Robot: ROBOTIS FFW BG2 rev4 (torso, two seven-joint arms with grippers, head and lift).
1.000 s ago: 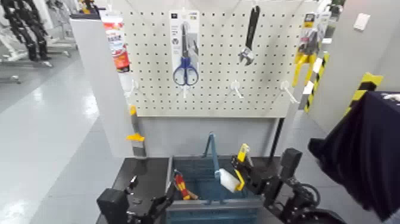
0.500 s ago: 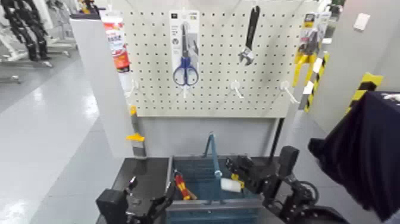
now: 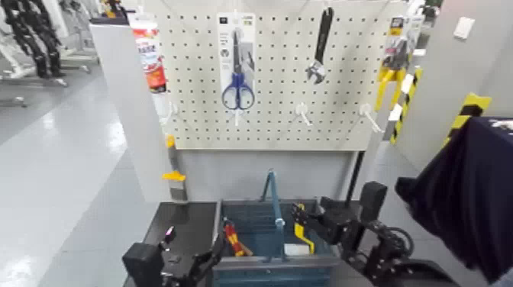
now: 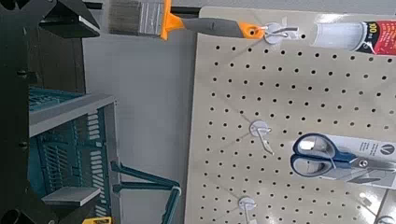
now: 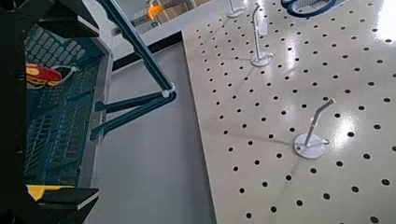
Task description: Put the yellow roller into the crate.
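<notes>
So we had the roller [image 3: 297,249] in the crate [image 3: 252,262], lower centre; right jaws [image 3: 310,207] above, apart; left jaws [image 3: 194,238], lower left, apart too.

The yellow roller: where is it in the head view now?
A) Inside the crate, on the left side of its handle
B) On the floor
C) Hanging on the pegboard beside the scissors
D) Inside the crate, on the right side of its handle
D: the yellow roller lies inside the crate, to the right of the upright blue handle.
</notes>
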